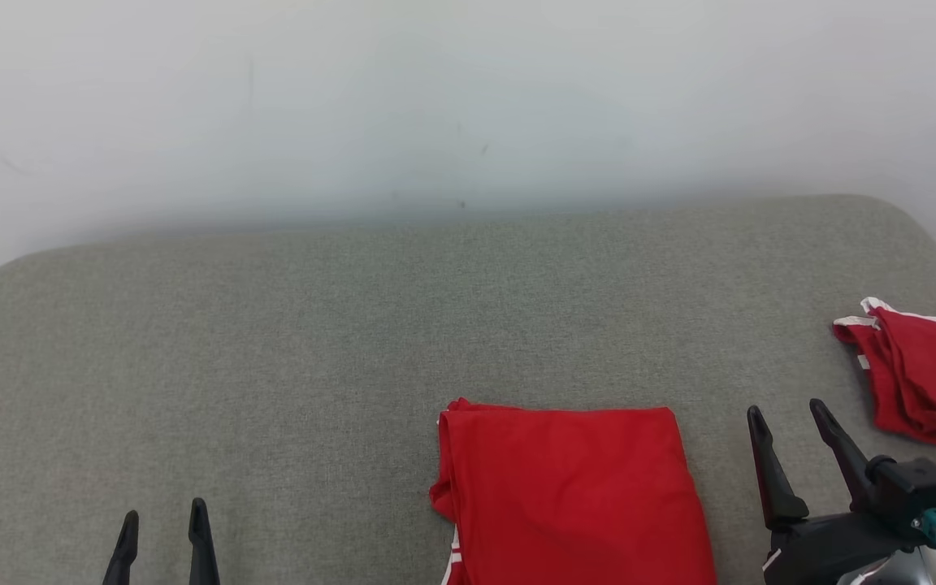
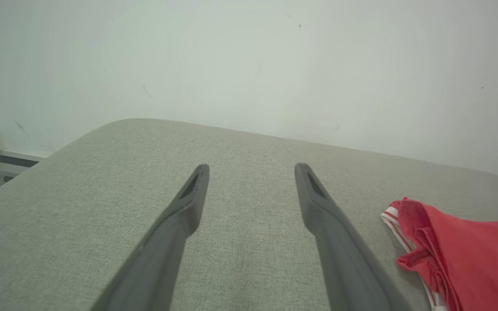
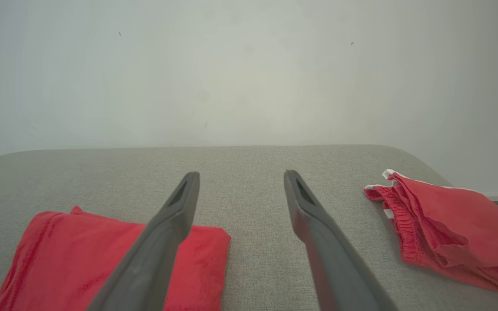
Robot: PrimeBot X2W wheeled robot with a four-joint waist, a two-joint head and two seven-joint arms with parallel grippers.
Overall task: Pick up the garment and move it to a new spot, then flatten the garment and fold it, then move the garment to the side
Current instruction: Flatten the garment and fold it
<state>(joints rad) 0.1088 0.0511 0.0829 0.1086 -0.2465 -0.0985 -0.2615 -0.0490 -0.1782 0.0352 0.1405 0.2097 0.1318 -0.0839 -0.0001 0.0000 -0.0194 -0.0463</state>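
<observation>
Two red pieces on the grey table — folded garment, crumpled shorts.
Both empty, jaws apart — left gripper, right gripper just beside the folded garment.

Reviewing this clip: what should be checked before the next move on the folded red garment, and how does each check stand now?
1. The left gripper is open and empty: ok.
2. The right gripper is open, holding nothing: ok.
3. The folded garment lies flat with straight edges: not ok, the left edge is bunched.
4. Its near edge, cut off at the bottom of the head view: cannot tell.
5. The second garment lies apart from the folded one, at the right: ok.
</observation>
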